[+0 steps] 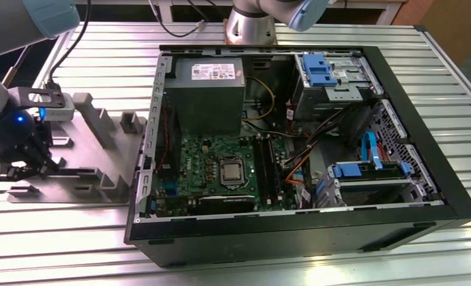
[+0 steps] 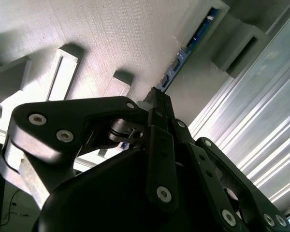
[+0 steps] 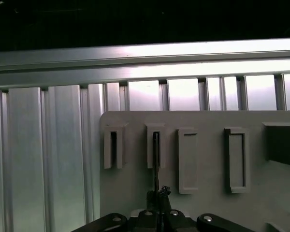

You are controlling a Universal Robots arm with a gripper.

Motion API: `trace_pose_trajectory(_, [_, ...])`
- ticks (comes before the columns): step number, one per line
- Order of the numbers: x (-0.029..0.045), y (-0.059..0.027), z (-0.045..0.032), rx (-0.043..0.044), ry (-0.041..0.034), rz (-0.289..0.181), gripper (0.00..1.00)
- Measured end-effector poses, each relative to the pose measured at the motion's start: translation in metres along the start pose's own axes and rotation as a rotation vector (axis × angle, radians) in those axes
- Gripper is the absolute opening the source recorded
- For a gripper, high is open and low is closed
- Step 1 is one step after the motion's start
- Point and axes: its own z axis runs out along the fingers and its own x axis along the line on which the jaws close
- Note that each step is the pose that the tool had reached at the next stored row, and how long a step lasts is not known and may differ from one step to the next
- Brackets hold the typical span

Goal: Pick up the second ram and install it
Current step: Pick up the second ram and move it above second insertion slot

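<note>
Gripper [image 2: 157,96] closed narrow on the ram [image 2: 182,54], which stands on edge in a slot of the fixture [image 2: 111,29]. Hold your grip centred on the stick and pull square to the fixture's slot walls, lest it bind or tilt.

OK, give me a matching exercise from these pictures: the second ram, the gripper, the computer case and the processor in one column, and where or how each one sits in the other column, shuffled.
Things:
1. second ram
2. gripper
3. computer case
4. processor

Place or state:
A. lying open on the slatted table
B. standing on edge in a slot of the grey fixture
C. silver, on the green board
D. closed on the ram, over the fixture

Pairs: 1-B, 2-D, 3-A, 4-C
</note>
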Motion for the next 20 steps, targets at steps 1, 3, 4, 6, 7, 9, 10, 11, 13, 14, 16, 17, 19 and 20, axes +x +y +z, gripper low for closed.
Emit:
trace_pose_trajectory(1, [0.0000, 0.0000, 0.0000, -0.0002, 0.0001, -0.007, 0.11])
trace_pose_trajectory(3, [0.0000, 0.0000, 0.0000, -0.0003, 0.0000, -0.011, 0.11])
trace_pose_trajectory(4, [0.0000, 0.0000, 0.0000, -0.0003, 0.0000, -0.011, 0.11])
trace_pose_trajectory(6, [0.0000, 0.0000, 0.0000, -0.0003, 0.0000, -0.011, 0.11])
trace_pose_trajectory(7, [0.0000, 0.0000, 0.0000, -0.0005, 0.0000, -0.016, 0.11])
trace_pose_trajectory(9, [0.0000, 0.0000, 0.0000, -0.0012, -0.0004, -0.044, 0.11])
trace_pose_trajectory(10, [0.0000, 0.0000, 0.0000, -0.0015, -0.0005, -0.054, 0.11])
trace_pose_trajectory(11, [0.0000, 0.0000, 0.0000, -0.0016, -0.0004, -0.054, 0.11])
trace_pose_trajectory(13, [0.0000, 0.0000, 0.0000, -0.0016, -0.0005, -0.055, 0.11])
trace_pose_trajectory(14, [0.0000, 0.0000, 0.0000, -0.0016, -0.0005, -0.055, 0.11])
trace_pose_trajectory(16, [0.0000, 0.0000, 0.0001, -0.0013, -0.0007, -0.044, 0.11])
trace_pose_trajectory(17, [0.0000, -0.0001, 0.0001, -0.0012, -0.0009, -0.040, 0.11])
trace_pose_trajectory(19, [0.0000, 0.0000, 0.0000, -0.0011, -0.0008, -0.040, 0.11])
trace_pose_trajectory(20, [0.0000, 0.0000, 0.0000, -0.0012, -0.0008, -0.040, 0.11])
